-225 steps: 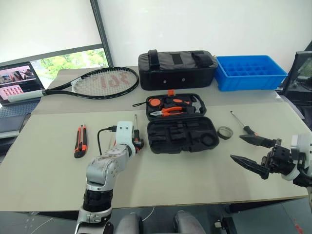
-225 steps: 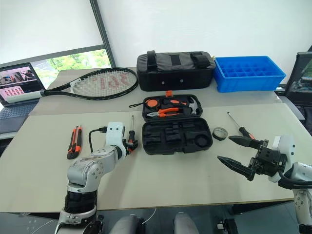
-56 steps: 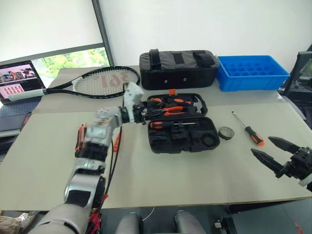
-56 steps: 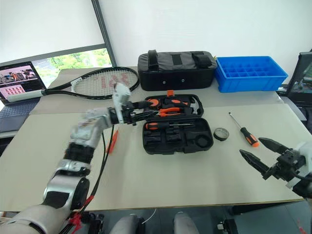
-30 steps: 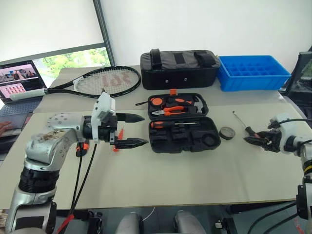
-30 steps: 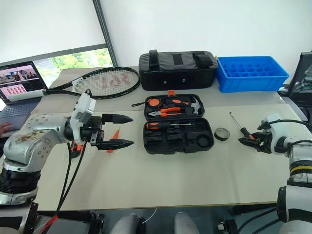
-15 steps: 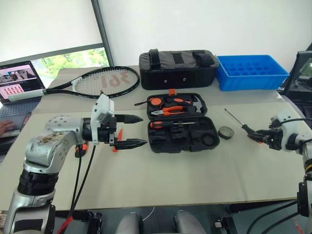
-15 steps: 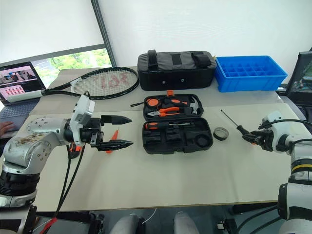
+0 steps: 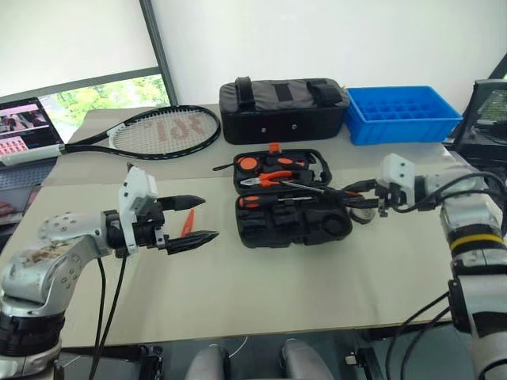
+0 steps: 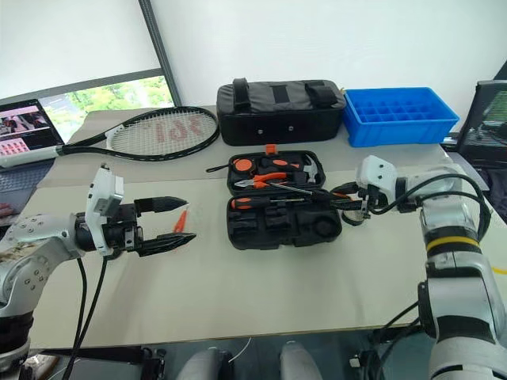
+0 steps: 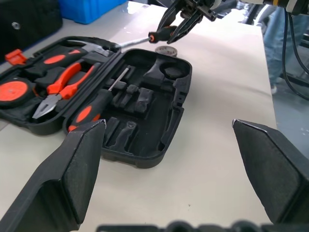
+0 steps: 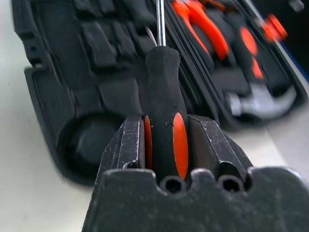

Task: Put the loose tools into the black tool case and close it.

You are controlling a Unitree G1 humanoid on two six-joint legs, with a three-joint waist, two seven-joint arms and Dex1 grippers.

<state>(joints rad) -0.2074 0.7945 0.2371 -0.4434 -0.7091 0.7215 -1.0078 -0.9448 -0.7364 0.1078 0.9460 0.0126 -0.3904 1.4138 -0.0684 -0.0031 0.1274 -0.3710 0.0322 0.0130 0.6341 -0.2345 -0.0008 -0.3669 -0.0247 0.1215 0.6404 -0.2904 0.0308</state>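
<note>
Right wrist view: right gripper (image 12: 164, 140) pinches black-and-orange screwdriver (image 12: 162, 92) by its handle, above open black tool case (image 9: 293, 207) on the table. Left gripper (image 9: 192, 219) fingers spread wide, holding nothing, left of case.

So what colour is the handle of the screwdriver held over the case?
Black with orange inserts, clearest in the right wrist view: screwdriver.

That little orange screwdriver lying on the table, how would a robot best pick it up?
Around the middle of its slim body, coming straight down from above: the orange tester screwdriver lies flat on the table, so the fingers must straddle its narrow width.
</note>
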